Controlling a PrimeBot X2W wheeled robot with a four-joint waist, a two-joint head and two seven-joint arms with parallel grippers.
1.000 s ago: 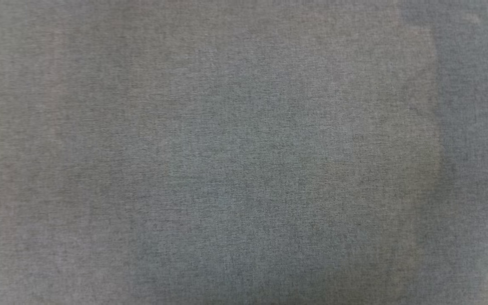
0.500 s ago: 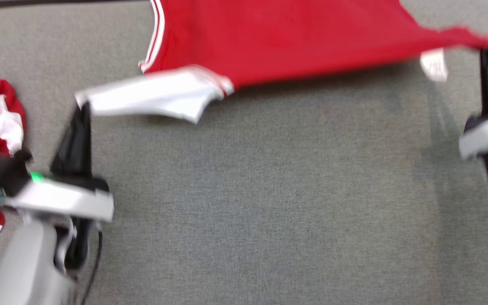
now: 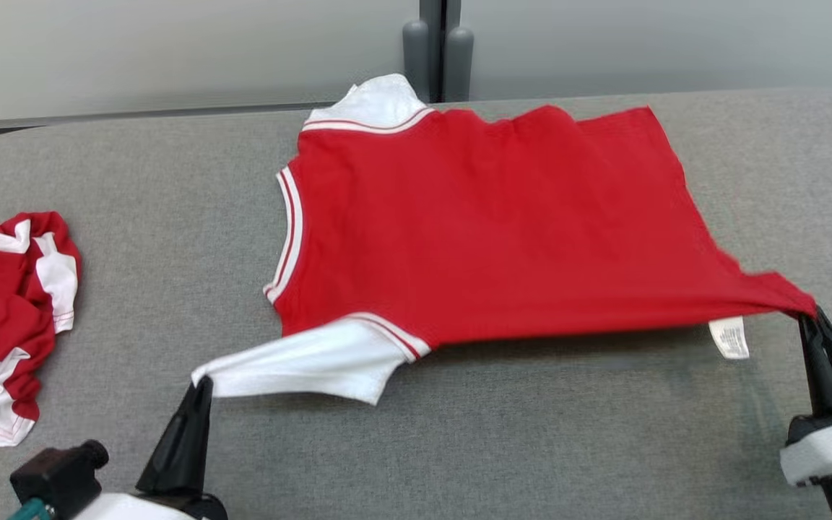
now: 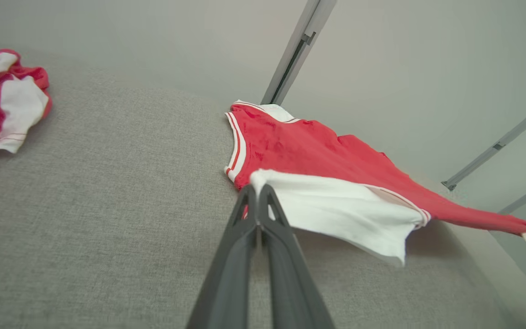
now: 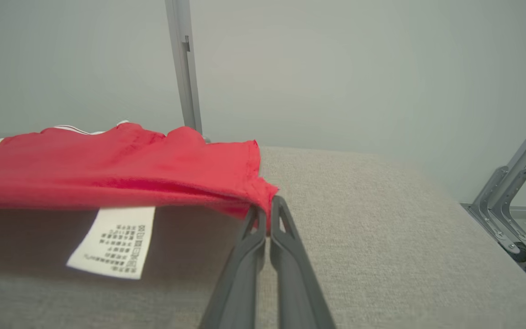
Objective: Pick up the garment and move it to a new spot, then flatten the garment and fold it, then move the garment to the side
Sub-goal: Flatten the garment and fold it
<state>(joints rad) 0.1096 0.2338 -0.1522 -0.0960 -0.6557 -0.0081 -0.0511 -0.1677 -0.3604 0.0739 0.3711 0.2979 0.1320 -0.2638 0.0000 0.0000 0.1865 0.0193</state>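
Left gripper (image 3: 201, 383) is clamped on the garment (image 3: 488, 224) by its white sleeve (image 3: 300, 365), right gripper (image 3: 808, 315) by the hem corner (image 3: 777, 292); the far half lies on the table (image 3: 531, 448). Both corners should be lowered evenly and taut.

Left gripper (image 3: 201, 386), lower left: fingers pinched together on the garment's (image 3: 488, 224) white sleeve. Right gripper (image 3: 808, 321), lower right: fingers pinched on its red corner. Grippers well apart.

Red garment (image 3: 488, 224) with white sleeves, spread out, near edge lifted
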